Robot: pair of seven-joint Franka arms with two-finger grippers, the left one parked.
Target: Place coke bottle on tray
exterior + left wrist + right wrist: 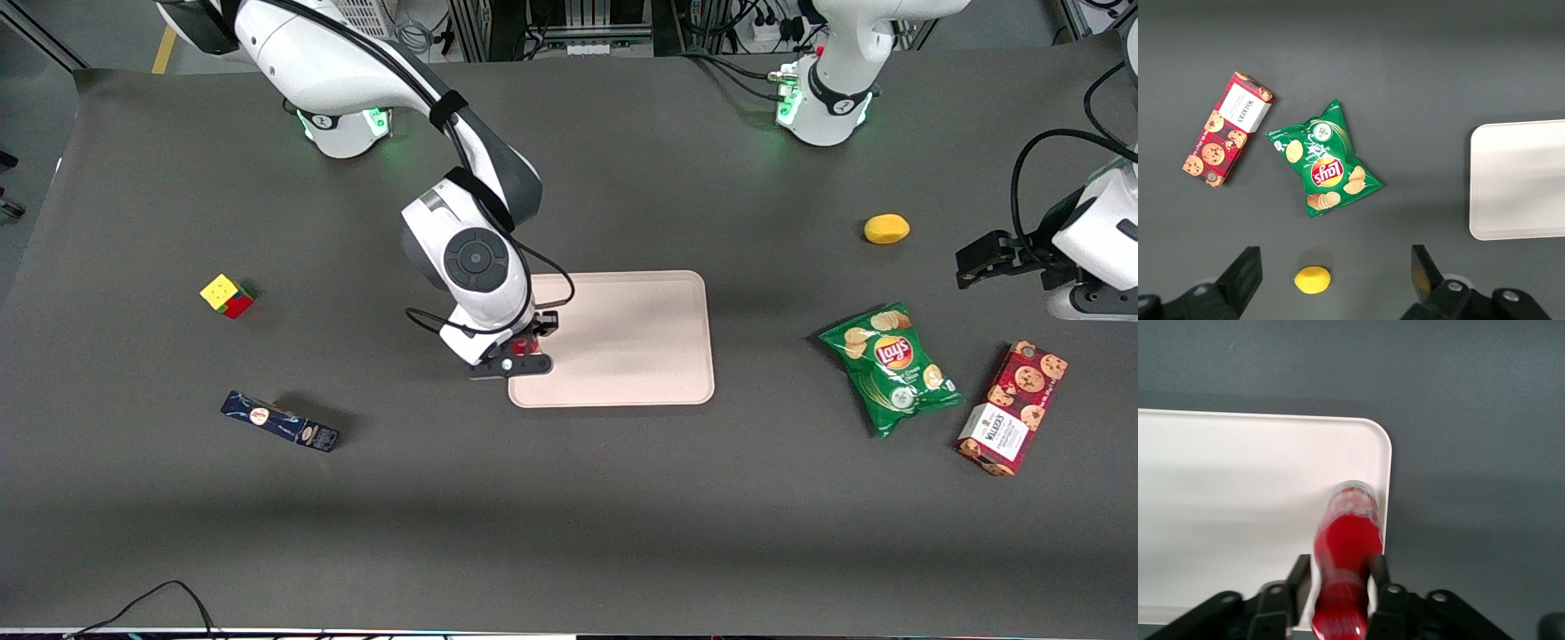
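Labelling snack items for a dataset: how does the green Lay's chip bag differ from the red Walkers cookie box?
The green Lay's chip bag is crinkled and soft; the red Walkers cookie box is rigid, straight-edged and narrower. Both lie flat toward the parked arm's end. The hand is releasing the coke bottle over the tray.

- Red coke bottle [1346,553], white-patterned label, in the black claw [1338,577].
- Pale pinkish-beige tray [640,356].
- Dark grey counter [569,498].
- Green chips bag [892,366].
- Yellow lemon [886,228].

gripper [1338,587]: over the tray's corner nearest the working arm's end, fingers opening around the coke bottle
coke bottle [1348,553]: between the fingers, base over the tray
tray [640,356]: beneath the gripper, stretching toward the parked arm's end
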